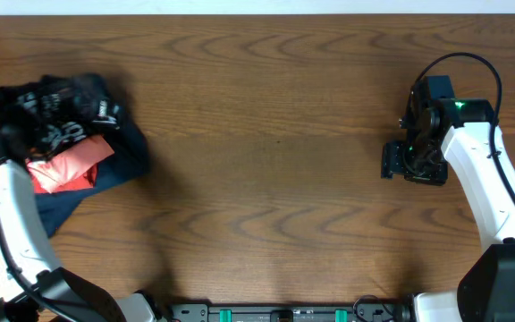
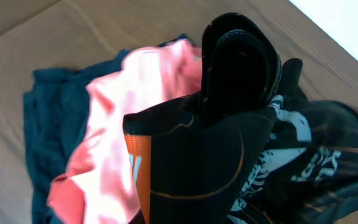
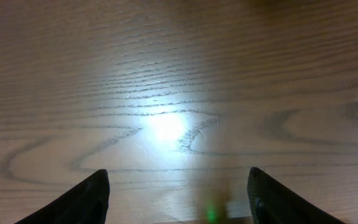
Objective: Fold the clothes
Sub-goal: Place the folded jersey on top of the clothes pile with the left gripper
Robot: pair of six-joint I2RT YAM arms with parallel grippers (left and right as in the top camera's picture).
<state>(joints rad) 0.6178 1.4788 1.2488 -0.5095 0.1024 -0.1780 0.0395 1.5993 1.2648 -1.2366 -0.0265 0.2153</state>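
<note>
Overhead, the black jersey (image 1: 61,107) sits bunched in a heap at the left edge of the worktop (image 1: 266,134), toward the far left corner. It tops a small pile: a salmon-pink garment (image 1: 65,165) lies just on its near side, and a navy garment (image 1: 114,165) is spread beneath both, trailing toward the near edge. The left gripper (image 1: 3,121) is at the pile's left side, right against the black cloth and blurred there.

Left wrist view fills up with the jersey, raised in thick folds close to the lens. White lettering, thin orange lines and an orange panel show on it. The pink cloth lies behind it to the left and the navy cloth beyond that. The fingers are buried in or hidden by the dark fabric, so I cannot tell how far apart they are; they may have hold of the jersey.

Right wrist view shows the right gripper (image 3: 178,173) with its fingers spread wide over bare wood grain and nothing between them. It hangs near the right edge of the worktop, well apart from the pile.
</note>
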